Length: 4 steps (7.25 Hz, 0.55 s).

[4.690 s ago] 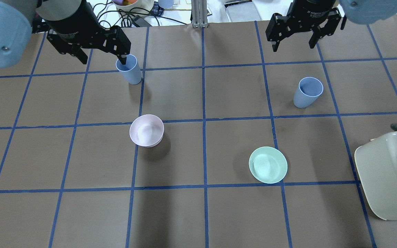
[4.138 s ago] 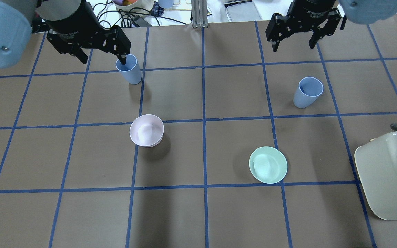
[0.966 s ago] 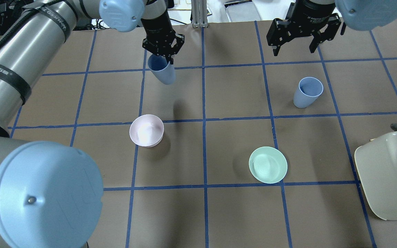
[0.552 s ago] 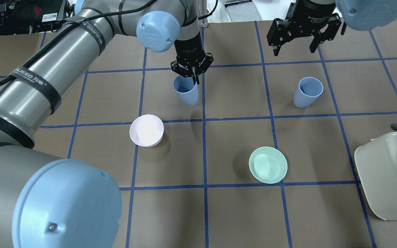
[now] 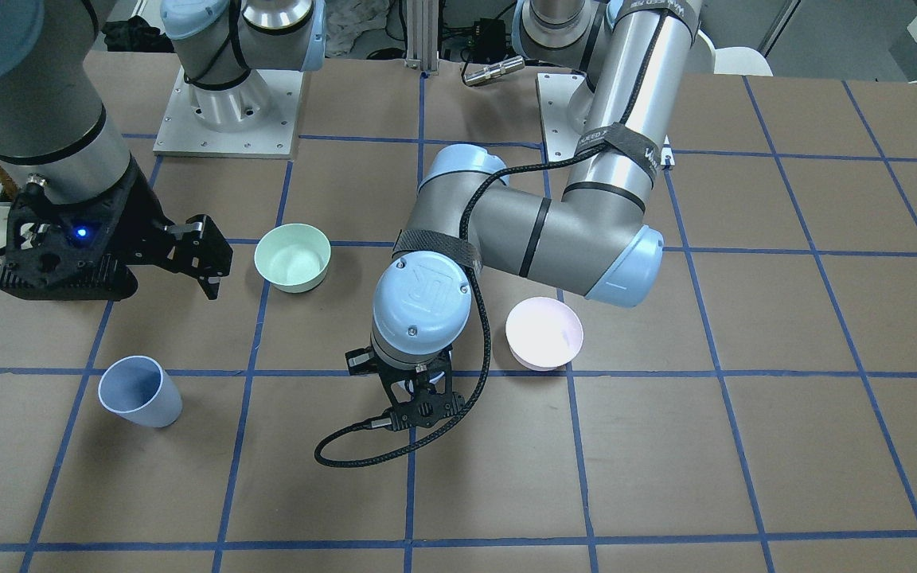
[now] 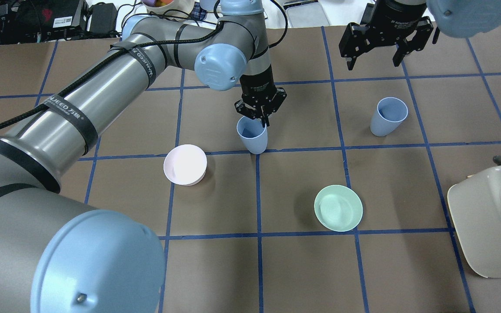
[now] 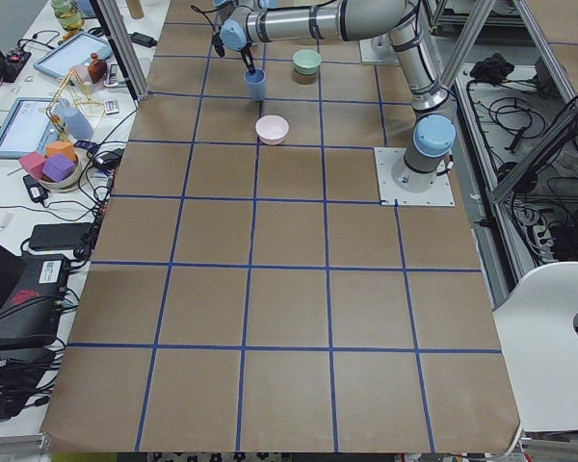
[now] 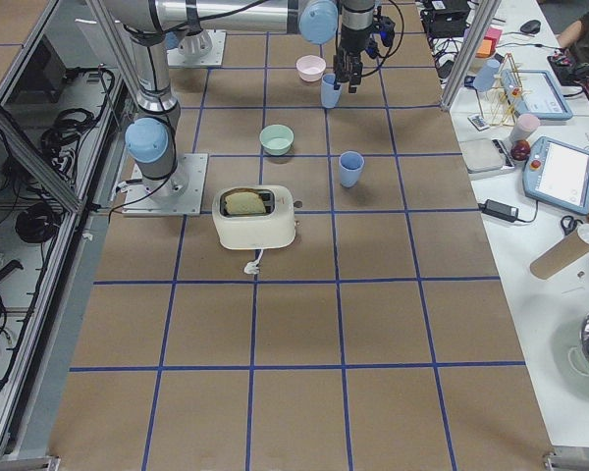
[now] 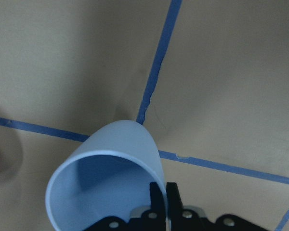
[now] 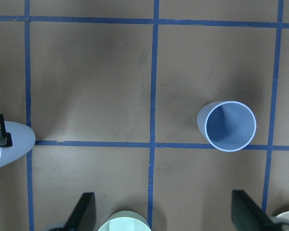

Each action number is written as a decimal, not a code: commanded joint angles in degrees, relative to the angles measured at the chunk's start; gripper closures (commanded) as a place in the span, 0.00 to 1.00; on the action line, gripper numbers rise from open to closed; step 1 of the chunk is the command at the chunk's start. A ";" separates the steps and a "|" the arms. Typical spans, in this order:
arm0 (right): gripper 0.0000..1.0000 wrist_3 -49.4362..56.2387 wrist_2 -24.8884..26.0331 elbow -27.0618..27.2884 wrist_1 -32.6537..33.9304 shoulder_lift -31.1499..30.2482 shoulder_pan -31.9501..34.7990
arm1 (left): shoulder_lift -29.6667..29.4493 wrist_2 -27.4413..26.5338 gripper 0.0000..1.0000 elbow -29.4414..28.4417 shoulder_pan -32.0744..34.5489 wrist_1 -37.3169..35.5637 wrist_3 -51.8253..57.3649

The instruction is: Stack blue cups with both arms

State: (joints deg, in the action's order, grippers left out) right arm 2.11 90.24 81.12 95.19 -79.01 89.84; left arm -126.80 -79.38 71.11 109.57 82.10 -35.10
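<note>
**Clerk:** State of the left pincer?

**Inspector:** Clamped on the held cup. One finger is inside the mouth and the other outside, pinching the thin wall at the rim. In my judgement a rim pinch leaves the base and flanks free, so the cup can drop into its twin.

**Clerk:** Where is that cup?

**Inspector:** Near the middle of the bench, by a crossing of the blue tape lines. It hangs slightly tilted, mouth up. I cannot tell whether its base touches the bench.

**Clerk:** And the right pincer?

**Inspector:** Fingers spread apart, gripping nothing. It hovers on the far side of the second cup, which stands upright on the bench, well apart from the held one. I judge the stack not yet made.

**Clerk:** Materials?

**Inspector:** Both cups are smooth periwinkle plastic with a pale rim, tapered and handleless — a shape made to nest. The pink bowl and the green bowl are wider, lower and glossy inside, and neither belongs to this job. A cream toaster sits well in from the bench edge on the robot's right. The bench surface is matt brown, gridded with tape.
</note>
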 commanded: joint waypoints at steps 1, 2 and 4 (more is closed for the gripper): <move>0.00 0.00 0.02 0.00 0.00 0.00 -0.02 | -0.03 -0.34 0.01 -0.09 0.03 -0.19 0.12; 0.00 0.00 0.02 0.00 0.00 0.00 -0.02 | 1.71 -0.25 0.00 -0.62 -0.32 -0.02 0.38; 0.00 0.09 0.02 0.00 0.00 0.09 -0.19 | 6.45 0.27 0.00 -4.03 -4.86 7.92 2.39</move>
State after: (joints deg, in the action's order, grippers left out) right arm 2.13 90.26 81.12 95.19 -79.00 89.76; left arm -123.16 -79.51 69.18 107.70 84.90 -34.13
